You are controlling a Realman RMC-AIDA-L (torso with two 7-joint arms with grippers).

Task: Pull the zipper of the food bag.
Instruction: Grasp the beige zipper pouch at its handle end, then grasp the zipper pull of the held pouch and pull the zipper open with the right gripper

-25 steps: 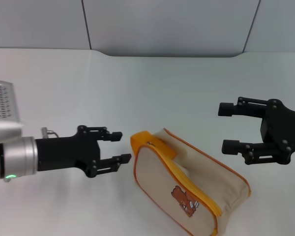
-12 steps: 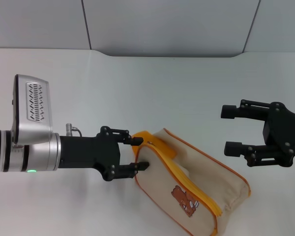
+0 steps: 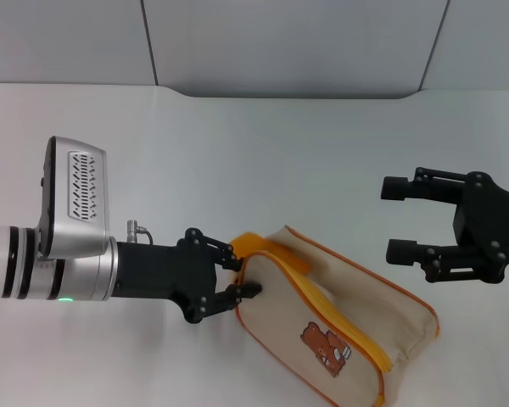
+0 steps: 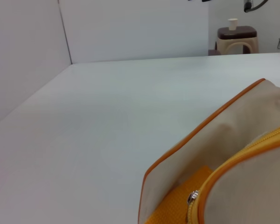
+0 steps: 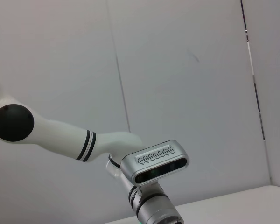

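The cream food bag with orange piping and a brown bear print lies on the white table, low in the head view. Its orange zipper runs along the near top edge. The left gripper has its two fingers closing around the bag's left end, by the orange handle. In the left wrist view the bag, the zipper band and the small silver pull tab show close up. The right gripper is open and empty, hovering right of the bag.
A grey wall panel rises behind the table's far edge. A stool with a cup stands beyond the table in the left wrist view. The right wrist view shows only the left arm, the wall and a strip of the table.
The left gripper moved right onto the bag's left end and its fingers narrowed around it. The bag shifted slightly to the right. The right gripper stayed in place.
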